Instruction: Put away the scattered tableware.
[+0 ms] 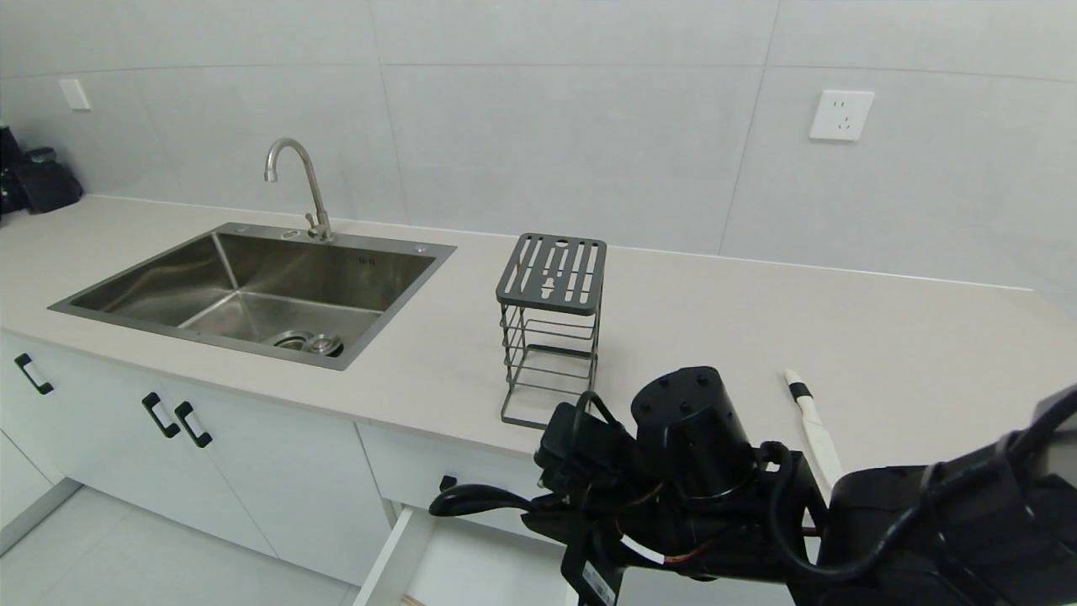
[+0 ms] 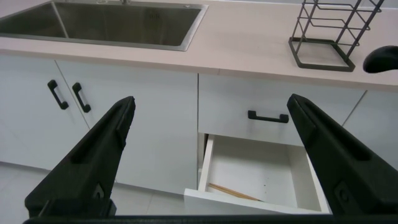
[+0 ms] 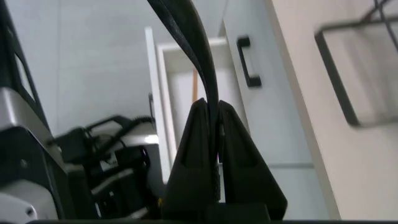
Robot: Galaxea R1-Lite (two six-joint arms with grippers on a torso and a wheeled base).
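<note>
Left claw (image 2: 211,102) spread wide facing open drawer (image 2: 261,163), right claw (image 3: 211,107) pinched black utensil (image 3: 196,43), possibly a spoon, white knife (image 1: 814,425) lay on bench (image 1: 715,320)

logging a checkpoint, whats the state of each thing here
lower drawer, open
upper drawer, shut
cabinet doors, shut
left gripper, open
right gripper, shut on black utensil
knife, flat on counter
rack, upright
faucet, off

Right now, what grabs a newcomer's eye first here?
The right gripper is shut on a thin black utensil by the open drawer. Behind it, a dark wire rack stands on the counter with a white knife lying to its right; the steel sink sits left.
</note>
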